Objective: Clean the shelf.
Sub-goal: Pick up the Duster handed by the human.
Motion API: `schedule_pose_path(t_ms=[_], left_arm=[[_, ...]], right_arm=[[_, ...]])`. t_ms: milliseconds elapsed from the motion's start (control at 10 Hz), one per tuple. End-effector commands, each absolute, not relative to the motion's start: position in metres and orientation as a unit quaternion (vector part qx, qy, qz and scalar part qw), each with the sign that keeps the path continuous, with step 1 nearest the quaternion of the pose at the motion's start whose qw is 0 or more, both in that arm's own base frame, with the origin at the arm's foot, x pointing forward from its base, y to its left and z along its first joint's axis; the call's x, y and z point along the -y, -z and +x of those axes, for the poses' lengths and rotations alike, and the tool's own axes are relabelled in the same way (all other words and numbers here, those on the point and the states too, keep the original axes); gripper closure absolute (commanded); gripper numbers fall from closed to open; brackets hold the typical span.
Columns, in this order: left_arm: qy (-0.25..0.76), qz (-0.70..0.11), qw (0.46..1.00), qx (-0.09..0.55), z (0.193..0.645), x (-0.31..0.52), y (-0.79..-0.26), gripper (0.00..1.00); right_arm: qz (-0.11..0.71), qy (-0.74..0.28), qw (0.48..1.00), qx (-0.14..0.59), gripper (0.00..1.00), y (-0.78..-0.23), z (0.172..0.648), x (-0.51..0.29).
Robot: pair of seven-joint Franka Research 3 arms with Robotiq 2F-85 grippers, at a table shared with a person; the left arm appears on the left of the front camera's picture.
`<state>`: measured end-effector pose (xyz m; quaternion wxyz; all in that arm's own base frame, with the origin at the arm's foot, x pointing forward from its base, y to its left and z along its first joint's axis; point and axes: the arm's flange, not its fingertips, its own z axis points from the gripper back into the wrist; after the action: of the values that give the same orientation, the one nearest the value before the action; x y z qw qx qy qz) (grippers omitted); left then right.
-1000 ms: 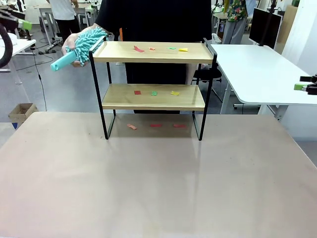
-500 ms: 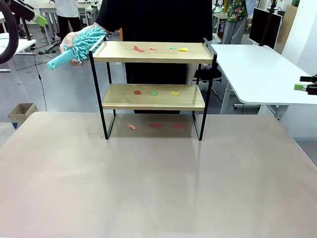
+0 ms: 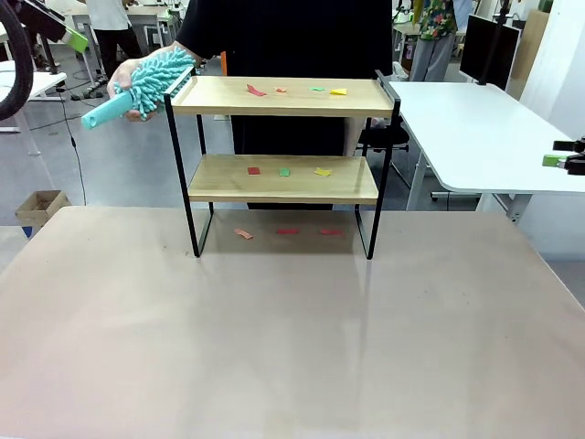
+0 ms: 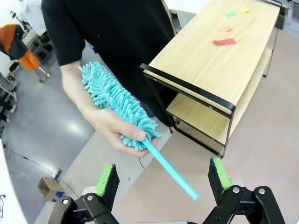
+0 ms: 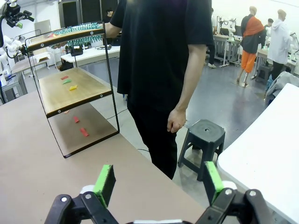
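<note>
The shelf stands at the far middle of the beige table, two wooden boards in a black frame. Coloured paper scraps lie on its top board, its lower board and the tabletop beneath. A person's hand holds a teal fluffy duster at the shelf's top left corner, handle pointing down-left. My left gripper hangs open, high at the far left. In the left wrist view the left gripper is open just below the duster, with its handle tip between the pads. My right gripper is open and holds nothing, far to the right of the shelf.
The person in black stands behind the shelf. A white desk lies at the right, where the right gripper hovers. A dark stool stands on the floor by the person. The near tabletop is bare.
The left gripper rose and shifted right at the top left corner. The person's hand moved the duster slightly left, its handle tip farther out. The right gripper stayed still.
</note>
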<state>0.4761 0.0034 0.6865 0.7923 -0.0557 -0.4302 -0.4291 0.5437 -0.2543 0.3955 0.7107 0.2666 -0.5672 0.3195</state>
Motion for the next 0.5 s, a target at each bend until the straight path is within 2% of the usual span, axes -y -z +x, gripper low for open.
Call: schedule_pose_path(t_ms=[0,200,400], left_arm=[[0.376,-0.027,0.827,0.416,0.469,0.013,-0.687,0.0],[0.318,0.031,0.869,0.378,0.455,0.032,-0.682,0.0],[0.283,0.044,0.893,0.348,0.452,0.043,-0.673,0.0]], right_arm=[[0.266,-0.322,0.71,0.566,0.0,-0.397,0.544,0.253],[0.266,-0.322,0.71,0.566,0.0,-0.397,0.544,0.253],[0.266,-0.322,0.71,0.566,0.0,-0.397,0.544,0.253]])
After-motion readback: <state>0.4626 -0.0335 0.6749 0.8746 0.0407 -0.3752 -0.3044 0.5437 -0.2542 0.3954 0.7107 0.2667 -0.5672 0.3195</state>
